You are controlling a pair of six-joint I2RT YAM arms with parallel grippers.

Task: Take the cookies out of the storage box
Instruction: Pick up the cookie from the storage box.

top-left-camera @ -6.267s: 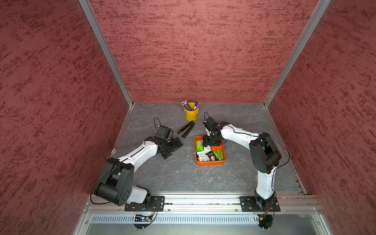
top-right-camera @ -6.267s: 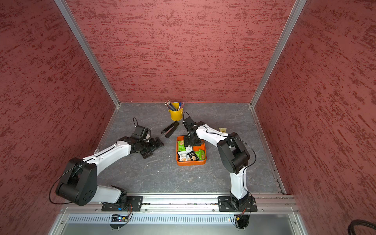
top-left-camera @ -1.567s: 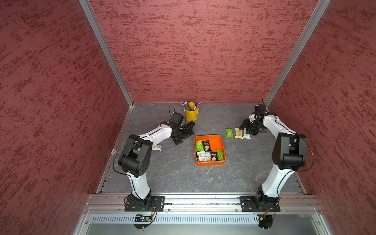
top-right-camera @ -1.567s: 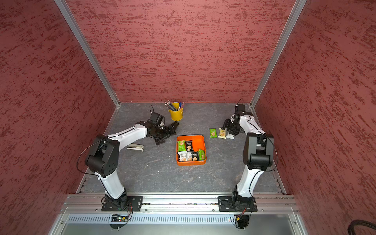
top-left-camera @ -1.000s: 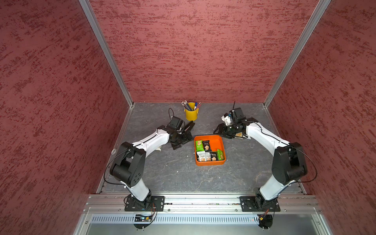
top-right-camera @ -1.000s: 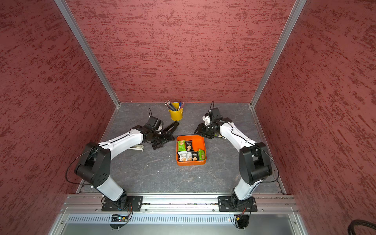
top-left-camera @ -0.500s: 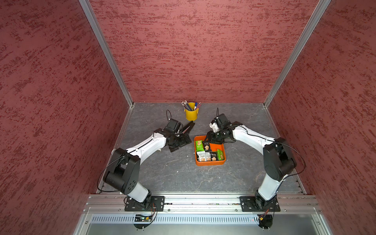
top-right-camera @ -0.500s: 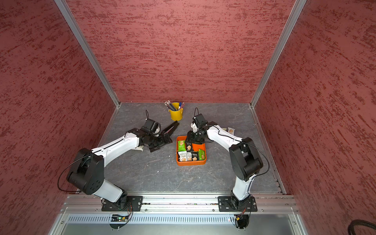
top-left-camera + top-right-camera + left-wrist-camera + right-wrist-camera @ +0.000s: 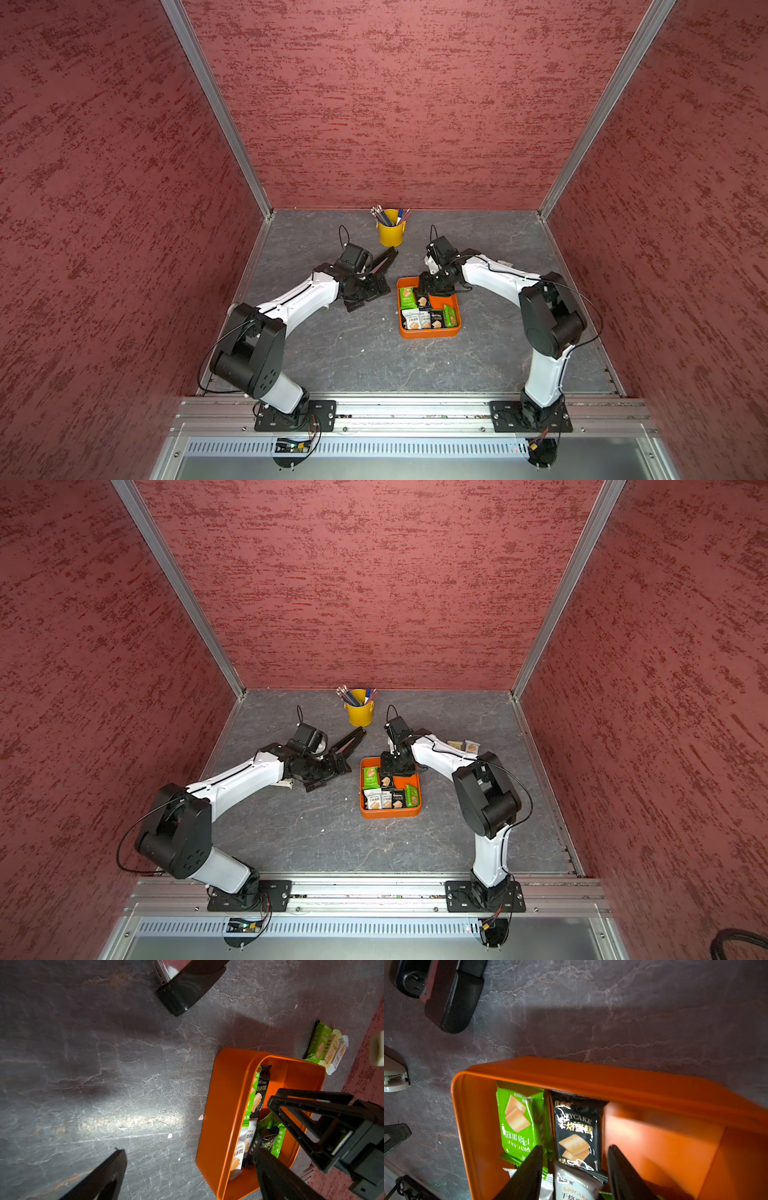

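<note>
Hovering over the far half of the bright orange shallow plastic storage box [image 9: 591,1078], my right gripper [image 9: 575,1147] stands half spread, one finger on each side of the black foil cookie packet [image 9: 576,1124], so closing should pinch its narrow width; nothing is pinched yet. My left gripper [image 9: 190,1151] hangs wide spread just outside the box's left wall, I think to leave room. Three cookie packets in a row [image 9: 326,1047] lie just beyond the box's far right corner.
</note>
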